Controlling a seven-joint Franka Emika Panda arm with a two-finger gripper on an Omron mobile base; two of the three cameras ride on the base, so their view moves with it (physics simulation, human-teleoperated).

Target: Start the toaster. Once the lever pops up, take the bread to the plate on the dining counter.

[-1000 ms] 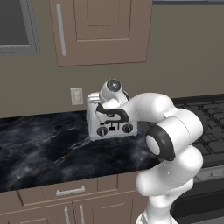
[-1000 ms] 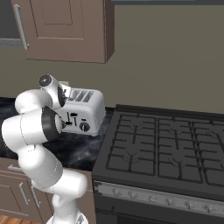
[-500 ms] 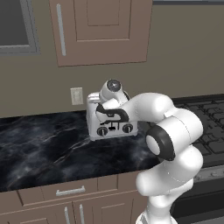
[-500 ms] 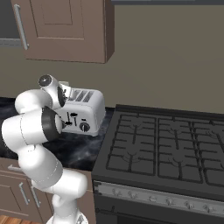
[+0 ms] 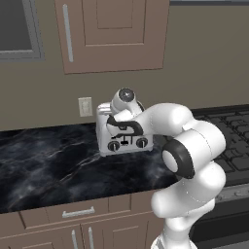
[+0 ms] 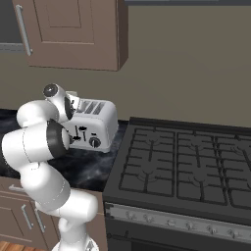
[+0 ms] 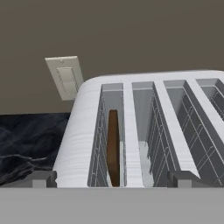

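I see the toaster (image 5: 124,136) on the black marbled counter (image 5: 44,170), against the wall, just left of the stove (image 6: 186,171). An outlet (image 7: 65,78) sits on the wall behind its left end. My arm bends over the toaster, hand above its top. In the hand view, the gripper (image 7: 111,179) has its two tips spread wide, one at each side of the leftmost slots; it is released and grasps nothing. The bread (image 7: 113,146) stands on edge down inside the leftmost slot, a thin brown slice. The other three slots show bare wire guides. Two black knobs and levers face me on the toaster front.
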